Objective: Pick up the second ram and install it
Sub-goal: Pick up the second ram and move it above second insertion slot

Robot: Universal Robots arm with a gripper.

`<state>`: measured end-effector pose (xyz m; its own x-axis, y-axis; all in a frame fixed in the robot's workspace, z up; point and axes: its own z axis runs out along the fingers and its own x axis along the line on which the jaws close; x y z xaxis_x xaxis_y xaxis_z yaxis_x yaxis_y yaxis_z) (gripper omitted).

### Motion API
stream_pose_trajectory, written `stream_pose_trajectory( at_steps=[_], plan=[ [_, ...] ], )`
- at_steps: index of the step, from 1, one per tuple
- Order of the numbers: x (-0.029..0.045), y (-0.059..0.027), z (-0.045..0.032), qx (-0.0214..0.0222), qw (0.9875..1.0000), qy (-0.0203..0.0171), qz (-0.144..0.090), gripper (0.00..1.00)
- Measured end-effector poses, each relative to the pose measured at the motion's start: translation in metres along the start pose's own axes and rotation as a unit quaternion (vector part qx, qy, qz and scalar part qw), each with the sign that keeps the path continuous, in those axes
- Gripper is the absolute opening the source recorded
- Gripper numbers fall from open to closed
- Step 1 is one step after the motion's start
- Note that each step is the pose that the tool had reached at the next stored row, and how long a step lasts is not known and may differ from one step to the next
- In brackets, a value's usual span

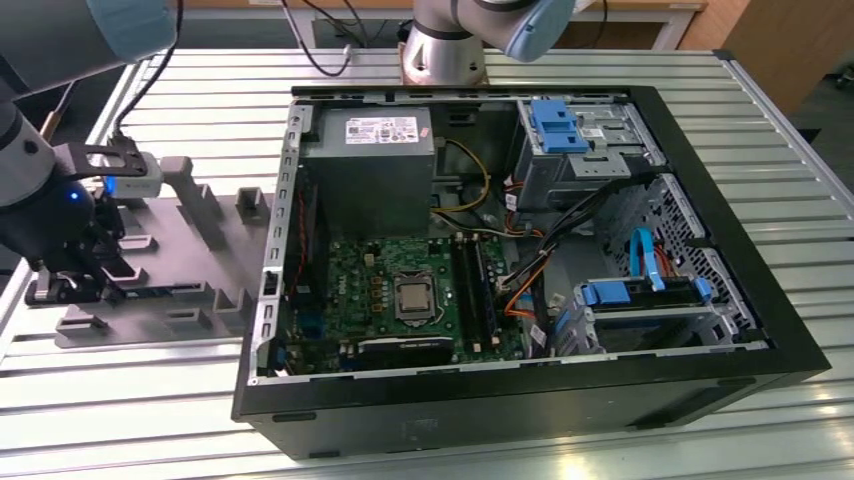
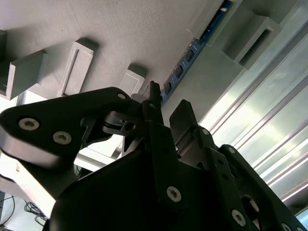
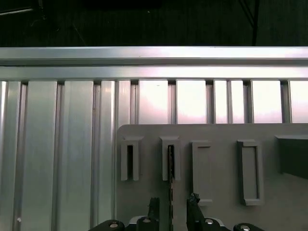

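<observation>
The gray holder tray [image 3: 216, 132] is carrying the second ram [image 3: 170, 166] on edge in one of its slots. The gripper [image 3: 172, 204] is hovering there with fingers apart, one on each side of the stick (not pinching it). To the exterior view's right, the open computer case [image 1: 534, 400] is lying on the slatted table [image 1: 134, 400], showing its motherboard [image 1: 360, 290] and blue drive brackets [image 1: 554, 125].

Second ram [image 2: 192, 50] dark blue with darker chips. Gripper [image 2: 167, 101] matte black, silver screw heads. Fixture plate [image 1: 200, 240] plain mid grey. Table [image 1: 134, 400] silver aluminium, ribbed stripe pattern. Computer case [image 1: 534, 410] black. Motherboard [image 1: 387, 270] green. Drive brackets [image 1: 554, 125] light blue. Power supply [image 1: 374, 160] grey with white label. Arm [image 1: 134, 25] grey, pale-blue caps.
</observation>
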<state>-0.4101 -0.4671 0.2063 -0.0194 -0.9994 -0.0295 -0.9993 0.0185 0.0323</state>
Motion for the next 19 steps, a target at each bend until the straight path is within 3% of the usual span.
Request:
stream_pose_trajectory(
  at_steps=[3, 16, 18, 19],
  plan=[
    [0.0002, -0.0002, 0.0045, 0.0000, 1.0000, 0.0001, 0.000, 0.36],
    [0.0002, -0.0005, 0.0109, -0.0005, 0.9999, 0.0011, -0.012, 0.36],
    [0.0002, -0.0006, 0.0111, -0.0003, 0.9999, 0.0010, -0.012, 0.35],
    [0.0002, -0.0009, 0.0114, -0.0002, 0.9999, 0.0010, -0.012, 0.27]
  ],
)
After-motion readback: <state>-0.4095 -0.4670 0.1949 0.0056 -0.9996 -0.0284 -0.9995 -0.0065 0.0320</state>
